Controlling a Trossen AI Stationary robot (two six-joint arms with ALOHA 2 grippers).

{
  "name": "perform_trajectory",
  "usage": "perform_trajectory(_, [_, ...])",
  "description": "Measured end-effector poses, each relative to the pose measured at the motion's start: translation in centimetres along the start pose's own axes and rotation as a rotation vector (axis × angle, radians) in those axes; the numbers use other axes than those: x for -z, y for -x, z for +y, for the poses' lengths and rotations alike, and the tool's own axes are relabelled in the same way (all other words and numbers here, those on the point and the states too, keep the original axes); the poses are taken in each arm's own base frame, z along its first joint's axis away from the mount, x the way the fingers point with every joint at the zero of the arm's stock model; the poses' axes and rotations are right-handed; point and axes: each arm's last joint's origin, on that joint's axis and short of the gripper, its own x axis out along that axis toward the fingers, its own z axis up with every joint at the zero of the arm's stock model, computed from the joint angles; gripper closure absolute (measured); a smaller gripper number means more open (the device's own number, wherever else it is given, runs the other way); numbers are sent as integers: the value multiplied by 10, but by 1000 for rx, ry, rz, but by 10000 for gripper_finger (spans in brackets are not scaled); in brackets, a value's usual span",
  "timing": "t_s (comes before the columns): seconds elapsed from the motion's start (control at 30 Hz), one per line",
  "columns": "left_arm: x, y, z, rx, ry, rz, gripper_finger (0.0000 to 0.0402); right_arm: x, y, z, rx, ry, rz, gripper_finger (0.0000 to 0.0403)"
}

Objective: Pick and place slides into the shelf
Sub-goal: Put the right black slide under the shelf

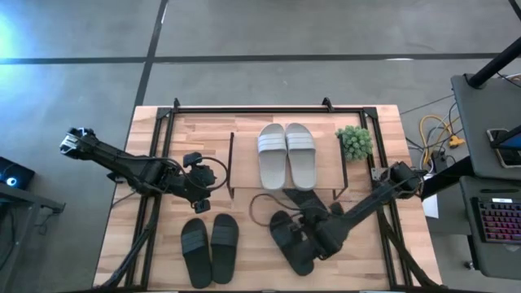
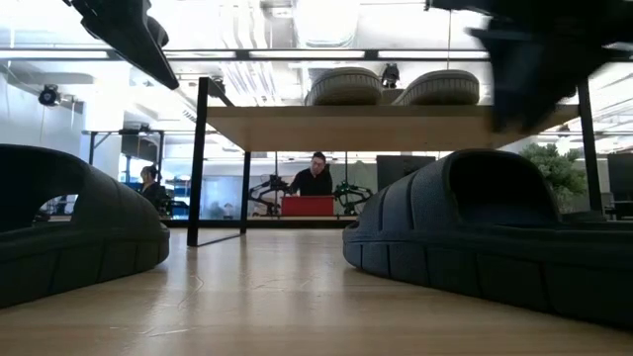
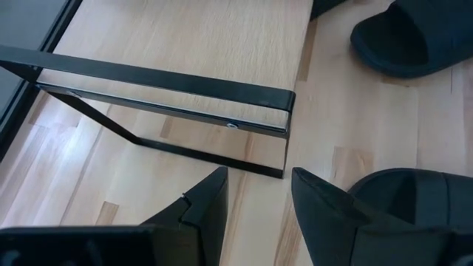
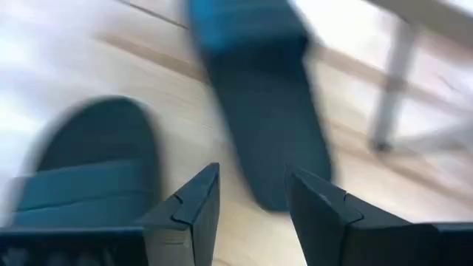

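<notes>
**White pair on the shelf, black pairs on the bench**

My landmark is the shelf point(image 1: 244, 167), a small low rack with a light wood top board and thin black metal side frames, standing mid-bench. On its top board lies the light grey-white pair of ribbed-strap slide sandals point(image 1: 286, 155), side by side and touching.

My right gripper point(image 1: 313, 236) hangs low over the bench point(image 1: 155, 252), just in front of the shelf and toward its right end. Its two dark fingers point(image 4: 196, 207) stand apart with a clear gap and nothing between them. Directly under and around it lies one black pair of slide sandals point(image 1: 291, 238), the two lying askew rather than parallel. In my right wrist view one of these shows strap-up beside one finger and the other runs lengthwise ahead of the gap; that view is blurred.

My left gripper point(image 1: 199, 202) is just to the left of the shelf's left end, also with its fingers point(image 3: 211, 203) parted and empty, facing the black side frame.

The second black pair of slide sandals point(image 1: 209, 248) lies neatly together on the bench, in front of the shelf's left end and near my left gripper.

A small green potted plant point(image 1: 355, 142) sits just beyond the shelf's right end.
</notes>
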Motion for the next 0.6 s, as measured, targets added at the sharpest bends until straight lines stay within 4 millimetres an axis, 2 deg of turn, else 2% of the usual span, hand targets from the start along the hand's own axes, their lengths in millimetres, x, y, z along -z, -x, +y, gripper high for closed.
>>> perform_trajectory(0.07, [0, 0, 0, 0, 0, 0, 267, 8, 5, -7, 47, -93, 22, 259])
perform_trajectory(0.23, [0, 0, 0, 0, 1, -1, 267, 39, 19, -16, 37, -329, 95, 269])
perform_trajectory(0.37, [0, 0, 0, 0, 1, -2, 267, 59, 19, -13, 15, -335, 183, 265])
perform_trajectory(0.5, [-1, 0, 0, 2, -6, -4, 267, 56, 14, -12, -17, -317, 68, 256])
perform_trajectory(0.6, [-1, 0, 0, 2, -6, -5, 267, 50, 1, -14, 66, -307, 25, 258])
